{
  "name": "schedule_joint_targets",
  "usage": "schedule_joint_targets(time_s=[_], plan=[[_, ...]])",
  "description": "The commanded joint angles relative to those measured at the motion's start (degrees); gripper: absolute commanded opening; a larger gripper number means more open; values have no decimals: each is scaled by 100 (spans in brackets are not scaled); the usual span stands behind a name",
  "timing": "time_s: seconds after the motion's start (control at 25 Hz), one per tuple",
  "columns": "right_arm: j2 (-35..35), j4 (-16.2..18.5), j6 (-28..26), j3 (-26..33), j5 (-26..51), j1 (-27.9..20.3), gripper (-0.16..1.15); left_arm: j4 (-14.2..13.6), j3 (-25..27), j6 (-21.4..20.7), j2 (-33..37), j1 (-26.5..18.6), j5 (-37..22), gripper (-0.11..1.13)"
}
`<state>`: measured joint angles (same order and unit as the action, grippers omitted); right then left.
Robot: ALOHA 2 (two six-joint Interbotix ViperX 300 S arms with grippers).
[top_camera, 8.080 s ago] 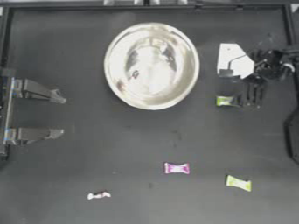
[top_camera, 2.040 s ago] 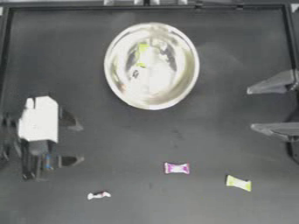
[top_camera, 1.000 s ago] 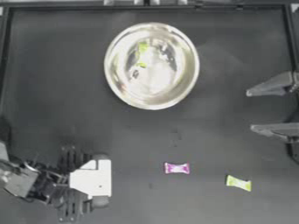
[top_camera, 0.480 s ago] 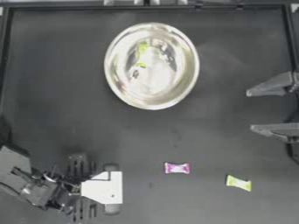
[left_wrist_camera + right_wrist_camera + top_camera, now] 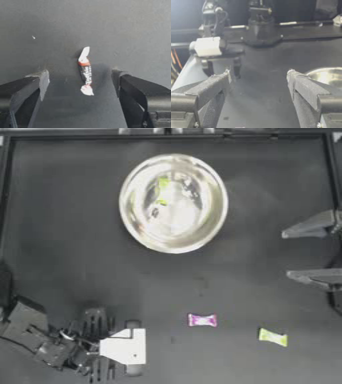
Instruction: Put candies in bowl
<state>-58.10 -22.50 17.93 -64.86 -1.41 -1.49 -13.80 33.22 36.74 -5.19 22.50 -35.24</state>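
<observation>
One yellow-green sweet (image 5: 162, 183) already inside large shiny silver metal bowl (image 5: 133, 230). Left gripper (image 5: 80, 81), far below-left of bowl, jaws apart, straddling white twist-wrapped candy (image 5: 85, 71). Magenta-pink candy (image 5: 202, 320) and yellow-green candy (image 5: 272, 337) well below bowl, not yet collected; right gripper (image 5: 259, 80) parked right of bowl, jaws apart.

I see bare table (image 5: 80, 278) between the left gripper (image 5: 113, 348) and the bowl (image 5: 173, 203). The pink candy (image 5: 202, 320) and green candy (image 5: 272, 337) lie aside, well apart.

In the top view, the left arm's white camera block (image 5: 124, 346) hides the white candy (image 5: 85, 71).
</observation>
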Motion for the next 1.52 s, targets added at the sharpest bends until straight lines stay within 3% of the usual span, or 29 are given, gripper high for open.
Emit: schedule_joint_targets(time_s=[0.04, 0.44, 0.56, 0.8, 1.04, 1.32, 1.52], plan=[[35, -18, -9, 70, -44, 9, 98, 0, -132, 9, 70, 9, 26, 103], [35, -18, -18, 70, -44, 9, 98, 0, -132, 123, -105, 0, 35, 100], [35, -18, -18, 62, -44, 9, 98, 0, -132, 149, -123, 0, 35, 90], [35, -18, -18, 88, -44, 9, 98, 9, -132, 141, -141, 9, 176, 56], [35, -18, -18, 97, -35, 9, 98, 9, -132, 97, -141, 79, 202, 32], [35, -18, -9, 114, -44, 0, 98, -18, -132, 79, 88, 97, 211, 25], [35, -18, -18, 105, -44, 9, 98, -237, -88, 79, 729, -105, 193, 24]])
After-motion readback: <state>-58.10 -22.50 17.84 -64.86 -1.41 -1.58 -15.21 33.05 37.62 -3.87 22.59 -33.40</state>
